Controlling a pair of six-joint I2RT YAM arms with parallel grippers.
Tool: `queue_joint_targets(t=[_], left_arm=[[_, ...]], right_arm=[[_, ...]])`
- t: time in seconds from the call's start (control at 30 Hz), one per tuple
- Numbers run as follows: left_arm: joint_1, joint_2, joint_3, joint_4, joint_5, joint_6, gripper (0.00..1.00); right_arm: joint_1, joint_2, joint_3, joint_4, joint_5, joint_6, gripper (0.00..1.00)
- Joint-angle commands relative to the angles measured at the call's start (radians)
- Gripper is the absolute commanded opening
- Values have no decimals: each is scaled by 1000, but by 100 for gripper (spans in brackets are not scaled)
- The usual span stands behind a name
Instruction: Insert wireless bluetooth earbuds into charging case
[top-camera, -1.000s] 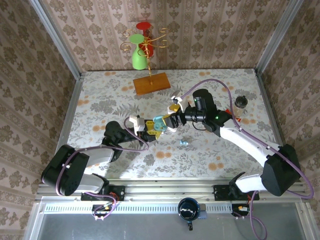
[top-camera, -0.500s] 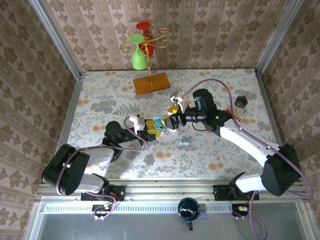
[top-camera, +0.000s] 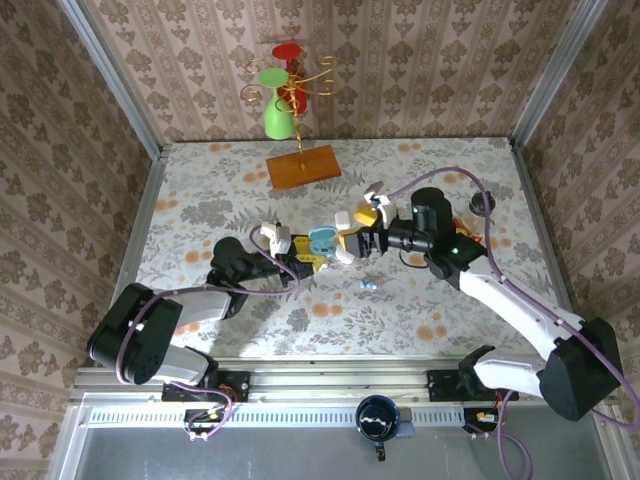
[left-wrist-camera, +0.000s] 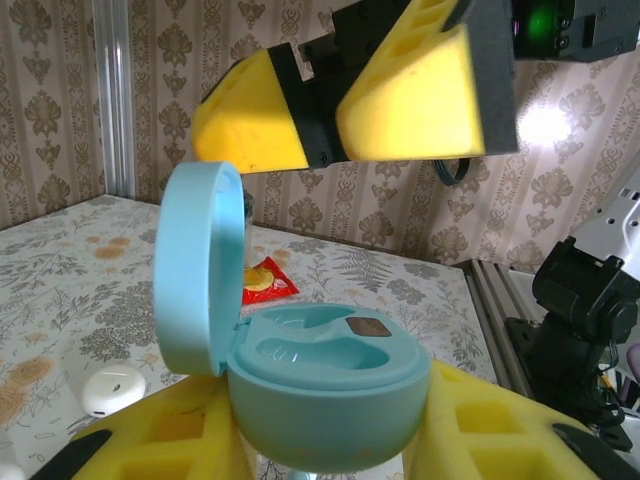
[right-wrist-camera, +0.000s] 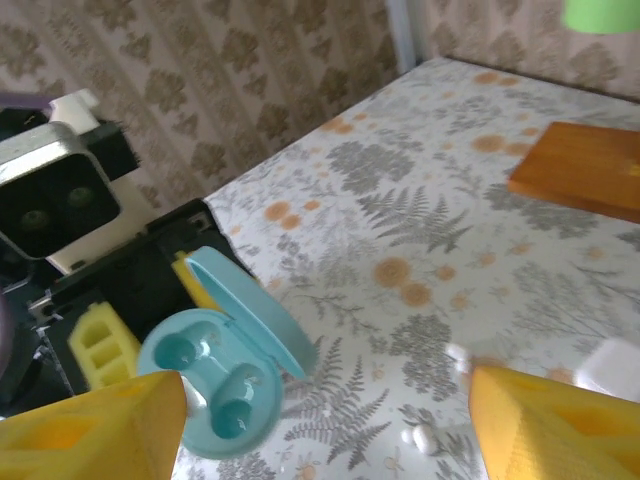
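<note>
**Blue case gripped, right jaws spread above it**

My left gripper has its jaws clenched on the pale blue charging case, whose lid is hinged upright. My right gripper hangs just above the case, jaws released and spread wide. On the floral bench, a pale blue earbud lies near the case and white earbuds lie loose. Damask wallpaper lines the walls.
</note>
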Motion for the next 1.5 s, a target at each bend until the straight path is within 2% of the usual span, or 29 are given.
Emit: queue_joint_targets(t=[0.0,0.1,0.23,0.3,0.43,0.63,0.97,1.23,1.47], left_arm=[[6,5,21,44,42,2,29],[9,-4,5,46,32,26,30],[10,-10,0,46,25,44,29],[13,-5,8,46,32,44,29],[19,2,24,46,45,41,29],[38,3,33,46,71,34,28],[43,-15,18,48,78,36,29],[44,-6,26,47,85,24,29],[44,17,44,48,103,7,29]], right_arm=[[-33,-75,-75,52,115,79,75],[-56,-111,-128,9,212,136,72],[-62,-100,-138,-155,367,239,67],[-64,-59,-121,-234,377,275,65],[-64,45,-90,-309,295,322,65],[-63,263,10,-424,136,232,65],[-79,544,159,-411,8,132,66],[-90,604,141,-423,-34,121,65],[-91,578,66,-412,-68,126,65]])
